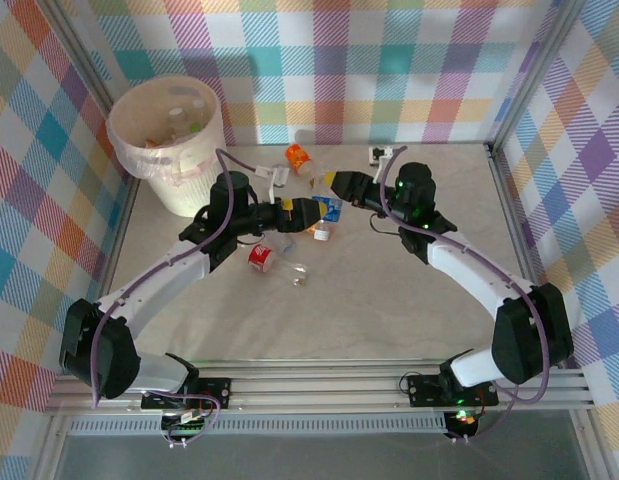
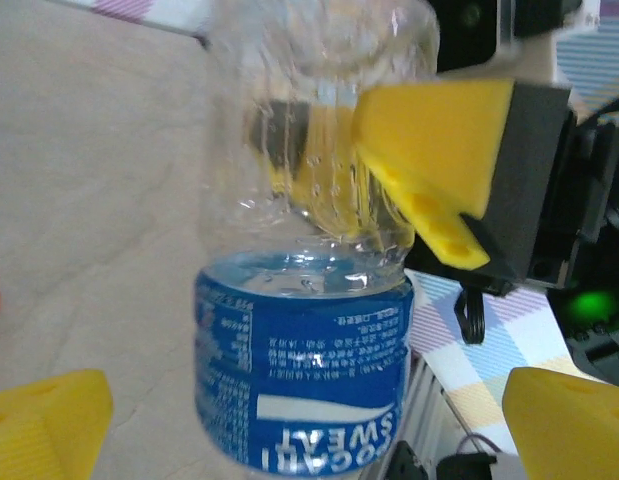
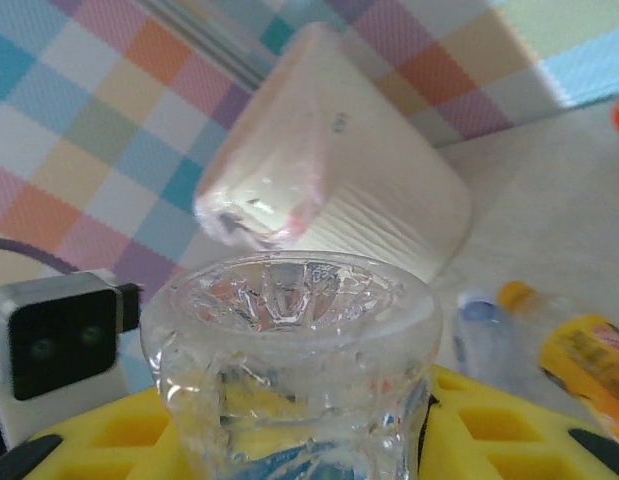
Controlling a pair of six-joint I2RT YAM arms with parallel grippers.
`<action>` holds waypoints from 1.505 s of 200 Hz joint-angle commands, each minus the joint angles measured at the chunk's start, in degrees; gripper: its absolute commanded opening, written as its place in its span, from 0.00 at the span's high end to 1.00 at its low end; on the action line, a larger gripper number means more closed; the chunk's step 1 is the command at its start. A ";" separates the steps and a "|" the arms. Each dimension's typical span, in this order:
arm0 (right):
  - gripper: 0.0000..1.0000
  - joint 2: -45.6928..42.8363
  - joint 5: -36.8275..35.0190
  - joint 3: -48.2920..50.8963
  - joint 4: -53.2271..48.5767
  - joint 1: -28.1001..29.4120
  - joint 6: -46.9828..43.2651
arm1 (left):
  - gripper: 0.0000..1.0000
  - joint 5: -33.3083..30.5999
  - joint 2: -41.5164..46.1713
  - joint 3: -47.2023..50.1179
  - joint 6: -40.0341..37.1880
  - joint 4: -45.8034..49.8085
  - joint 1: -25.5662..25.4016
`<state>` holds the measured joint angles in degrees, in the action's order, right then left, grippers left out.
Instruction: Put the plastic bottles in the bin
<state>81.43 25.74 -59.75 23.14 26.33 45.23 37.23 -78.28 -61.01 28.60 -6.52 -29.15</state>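
The fingers (image 2: 49, 425) of the left gripper (image 2: 309, 415) stand wide apart, one at the lower left and one at the lower right of the left wrist view. The blue-labelled bottle (image 2: 304, 380) sits between them, touching neither as far as we can see. The right gripper (image 3: 289, 435) is clamped on that bottle. Its yellow pads (image 3: 479, 425) hug the clear body at the bottom of the right wrist view, and one pad presses the clear part at the upper right of the left wrist view.

We read this as a hand-over at mid-table: the right arm offers the bottle to the left arm, which is nearer the bin (image 1: 194, 178) at the upper left of the top view. As we judge it, the next move calls for the left fingers to close on the label band before the right ones let go. A loose pinch on thin plastic could let the bottle slip. It hangs well above the table (image 1: 389, 290). An orange bottle (image 1: 297, 157) and a red-labelled bottle (image 1: 261, 257) lie nearby, not yet binned.

The held bottle's long axis runs roughly top to bottom in the top view, with the cap end toward the lower edge and the clear base toward the upper edge. In the left wrist view it stands upright in the frame, base end up, with its print upside down. In the right wrist view the moulded base faces the lens.
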 commanded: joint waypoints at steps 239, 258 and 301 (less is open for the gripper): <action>0.00 -4.37 -11.79 -3.06 -10.57 2.56 -9.07 | 0.59 -25.12 0.88 -4.94 -8.22 8.74 -1.18; 0.00 -5.43 -14.41 -2.57 -12.31 2.54 -10.48 | 0.57 -36.74 1.46 -6.44 -8.73 14.74 -1.09; 0.00 -7.37 -18.24 -0.43 -12.90 2.55 -12.18 | 0.58 -54.23 0.42 -12.30 -12.09 25.35 0.27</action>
<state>75.94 11.68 -61.84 11.38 28.58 35.66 -1.67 -78.65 -68.55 19.90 11.46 -29.69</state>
